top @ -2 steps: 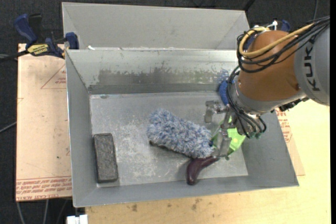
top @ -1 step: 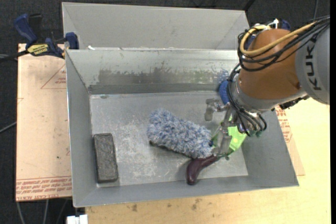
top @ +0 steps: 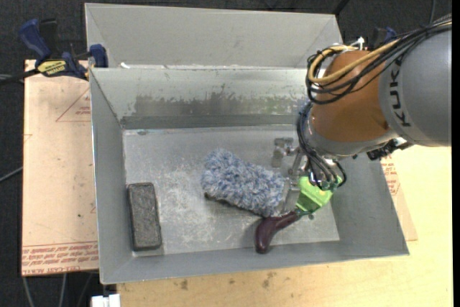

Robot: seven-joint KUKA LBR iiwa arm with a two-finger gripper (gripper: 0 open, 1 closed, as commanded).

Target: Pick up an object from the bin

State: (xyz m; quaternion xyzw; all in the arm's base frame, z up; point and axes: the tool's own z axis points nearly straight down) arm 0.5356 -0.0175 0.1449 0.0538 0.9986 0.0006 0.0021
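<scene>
Beside the blue duster (top: 241, 182), the gripper (top: 307, 185) overlaps a green piece (top: 315, 196), its grip hidden.

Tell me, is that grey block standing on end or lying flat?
Lying flat: the grey block shows its broad top face, resting on the bin floor by the left wall.

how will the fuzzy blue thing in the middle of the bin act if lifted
The fuzzy blue thing looks soft and shaggy, so it would probably sag and squash. Likely light for its bulk. Lying flat, it seems unlikely to roll.
</scene>
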